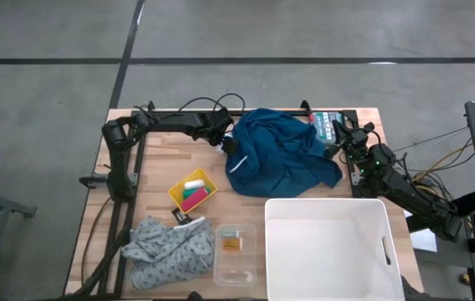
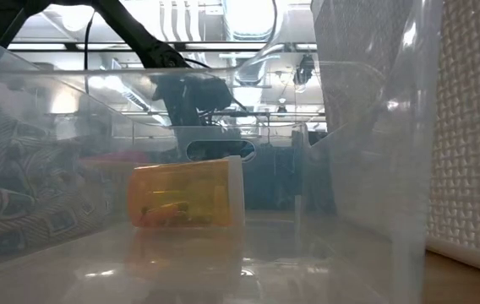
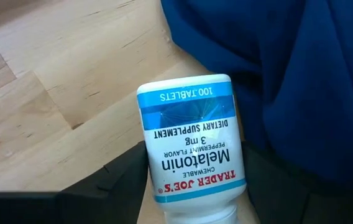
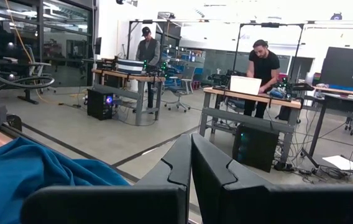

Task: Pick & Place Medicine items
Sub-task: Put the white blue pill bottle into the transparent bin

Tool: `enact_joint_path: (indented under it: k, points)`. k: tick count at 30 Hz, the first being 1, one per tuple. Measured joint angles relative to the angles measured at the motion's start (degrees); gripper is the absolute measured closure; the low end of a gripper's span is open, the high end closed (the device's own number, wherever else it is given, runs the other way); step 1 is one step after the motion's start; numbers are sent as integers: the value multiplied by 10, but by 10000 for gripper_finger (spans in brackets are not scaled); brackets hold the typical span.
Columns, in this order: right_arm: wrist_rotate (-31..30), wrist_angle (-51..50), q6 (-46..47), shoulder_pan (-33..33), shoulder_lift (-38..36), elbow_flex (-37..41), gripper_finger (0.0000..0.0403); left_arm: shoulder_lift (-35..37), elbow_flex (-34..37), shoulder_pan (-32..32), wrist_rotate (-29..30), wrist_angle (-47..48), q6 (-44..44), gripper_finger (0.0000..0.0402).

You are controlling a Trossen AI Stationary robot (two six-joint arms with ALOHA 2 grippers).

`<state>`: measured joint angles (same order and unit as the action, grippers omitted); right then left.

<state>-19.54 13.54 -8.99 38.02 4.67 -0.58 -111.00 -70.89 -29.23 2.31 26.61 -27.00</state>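
Only the left wrist view shows what the left claw (image 3: pixel 192 186) has: a white bottle (image 3: pixel 192 143) with a blue label, "Trader Joe's Melatonin", 100 tablets, peppermint, sitting between the two dark fingers (image 3: pixel 123 180), which pinch it on both sides. It hangs over the wooden worktop (image 3: pixel 58 81), right beside the blue cloth (image 3: pixel 301 81). From the high view that bottle is only a pale speck at the left claw (image 1: pixel 227 142), at the cloth's (image 1: pixel 283 155) left edge near the worktop's far side.

The low view alone shows the orange-amber bottle (image 2: pixel 185 194) close up — lying on its side w/ a white cap, inside a clear plastic tray (image 2: pixel 358 127). The high view places the same item (image 1: pixel 232 243) in the tray (image 1: pixel 236 272) at the near edge, well apart from the left claw.

Right claw (image 1: pixel 344 134) waits at the cloth's right side, by what looks like a teal box (image 1: pixel 325 124) — its fingers (image 4: pixel 226 174) are pressed together per the right wrist view.
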Motion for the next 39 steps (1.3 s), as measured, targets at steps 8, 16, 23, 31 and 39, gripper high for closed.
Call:
enact_joint_path:
  k: [8, 16, 23, 31, 39]
  points:
    - [0, 0, 0, 0, 0, 0, 394, 0, 0, 0, 0, 0, 0, 155]
    - [0, 0, 0, 0, 0, 0, 394, 5, -2, 1, -5, 1, 0, 159]
    - [0, 0, 0, 0, 0, 0, 394, 15, -2, 2, -5, 5, 0, 157]
    - [0, 0, 0, 0, 0, 0, 394, 41, -1, 4, -5, 21, 0, 158]
    - [0, 0, 0, 0, 0, 0, 394, 67, 0, 13, -4, 36, 0, 157]
